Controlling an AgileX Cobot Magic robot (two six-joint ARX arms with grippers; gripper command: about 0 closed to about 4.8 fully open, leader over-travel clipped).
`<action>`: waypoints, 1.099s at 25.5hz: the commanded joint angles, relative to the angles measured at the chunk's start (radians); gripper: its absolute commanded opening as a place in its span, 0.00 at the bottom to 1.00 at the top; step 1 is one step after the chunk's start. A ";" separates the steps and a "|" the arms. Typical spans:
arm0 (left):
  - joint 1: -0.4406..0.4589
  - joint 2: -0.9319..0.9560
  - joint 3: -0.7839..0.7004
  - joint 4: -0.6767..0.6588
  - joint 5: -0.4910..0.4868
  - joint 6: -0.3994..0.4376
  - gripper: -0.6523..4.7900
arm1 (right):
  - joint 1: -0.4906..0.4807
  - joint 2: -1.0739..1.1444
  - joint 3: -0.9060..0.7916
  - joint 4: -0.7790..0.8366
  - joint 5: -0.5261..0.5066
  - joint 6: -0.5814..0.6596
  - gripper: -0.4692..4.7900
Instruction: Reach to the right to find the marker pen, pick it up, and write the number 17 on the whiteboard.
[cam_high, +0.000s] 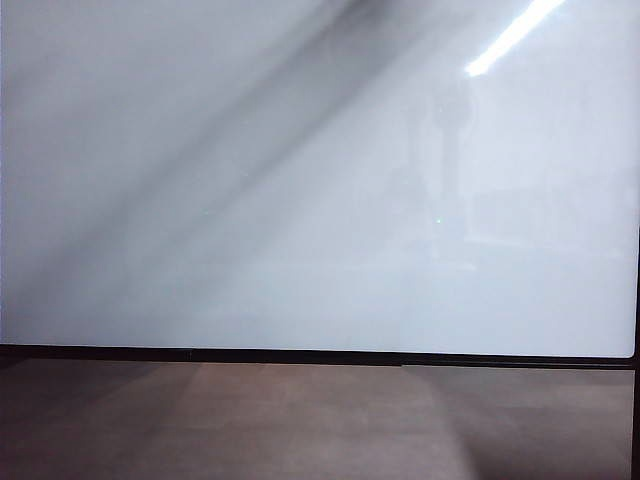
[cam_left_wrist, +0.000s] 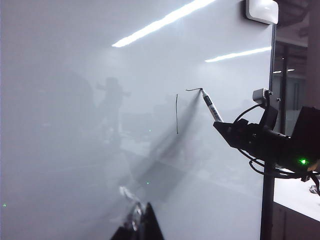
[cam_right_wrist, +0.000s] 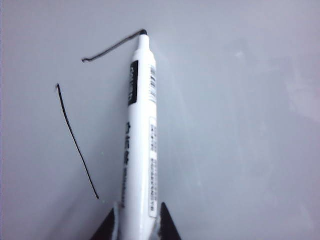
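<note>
The whiteboard (cam_high: 250, 200) fills the exterior view, and neither arm shows there. The white marker pen (cam_right_wrist: 141, 135) has my right gripper (cam_right_wrist: 139, 215) shut on its barrel. Its black tip (cam_right_wrist: 143, 32) touches the board at the end of a short slanted stroke (cam_right_wrist: 110, 48). A long, nearly upright stroke (cam_right_wrist: 75, 140) stands beside that one. In the left wrist view the right gripper (cam_left_wrist: 223, 125) holds the marker pen (cam_left_wrist: 211, 106) against the whiteboard (cam_left_wrist: 75, 125), next to both strokes (cam_left_wrist: 176, 114). My left gripper (cam_left_wrist: 142, 220) hangs back from the board, shut and empty.
A brown table surface (cam_high: 300, 420) lies below the board's black frame (cam_high: 300, 356). At the board's upper right corner sits a white box (cam_left_wrist: 261, 10). A black pole (cam_left_wrist: 268, 205) stands along the board's right edge, under the right arm (cam_left_wrist: 270, 145).
</note>
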 joint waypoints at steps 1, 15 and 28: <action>0.001 0.000 0.002 0.009 0.004 0.001 0.11 | -0.003 0.000 0.002 -0.071 0.004 0.022 0.08; 0.001 0.000 0.002 0.008 0.003 0.001 0.11 | 0.000 0.003 -0.150 -0.061 0.001 0.086 0.08; 0.001 0.000 0.001 0.008 0.004 0.001 0.11 | 0.001 0.002 -0.185 -0.053 -0.021 0.096 0.08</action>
